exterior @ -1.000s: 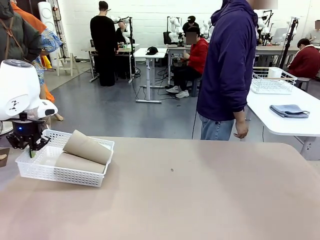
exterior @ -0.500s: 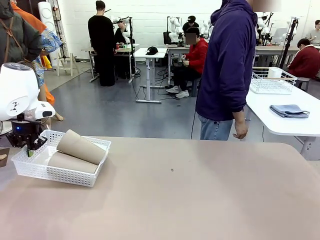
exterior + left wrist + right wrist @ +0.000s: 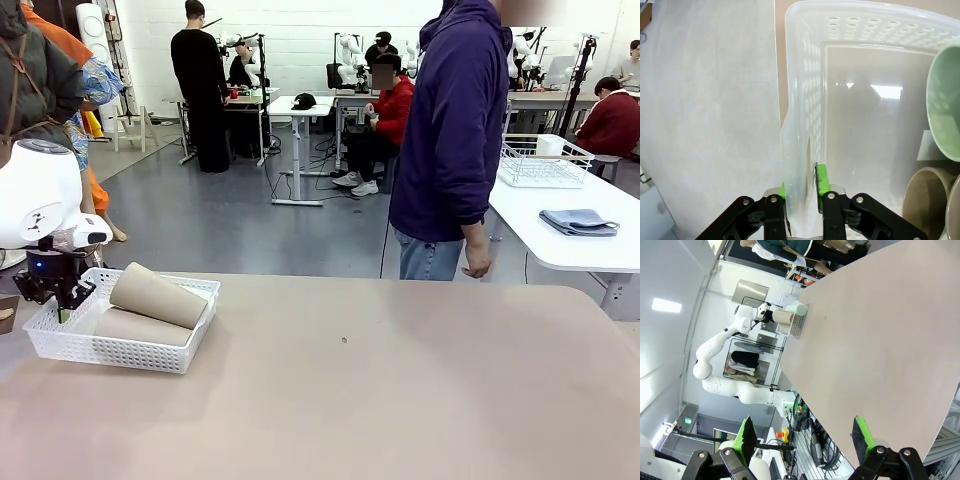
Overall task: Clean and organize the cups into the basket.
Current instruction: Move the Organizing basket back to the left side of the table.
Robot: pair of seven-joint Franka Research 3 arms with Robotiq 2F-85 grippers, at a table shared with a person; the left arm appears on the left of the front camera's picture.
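The white lattice basket [image 3: 110, 352] sits at the table's far left with two tan cups in it, one [image 3: 158, 296] lying across the other [image 3: 140, 327]. My left gripper [image 3: 62, 303] is shut on the basket's left wall. In the left wrist view the green pads [image 3: 821, 180] pinch that thin wall [image 3: 805, 100], and inside the basket lie the mint green cup's mouth [image 3: 945, 105] and a tan cup's mouth [image 3: 927, 205]. My right gripper [image 3: 805, 440] hangs open off the table's edge with nothing between its fingers, far from the basket [image 3: 796, 322].
A person in a dark blue hoodie [image 3: 455, 140] stands at the far side, hands down. To the right, a white side table [image 3: 560, 250] carries a wire-mesh basket [image 3: 545, 165] and a folded cloth [image 3: 580, 222]. The tan tabletop [image 3: 380, 390] stretches bare to the right of the basket.
The basket with its cups has slid a little to the left and away across the table, held by my left gripper. The person has shifted slightly.
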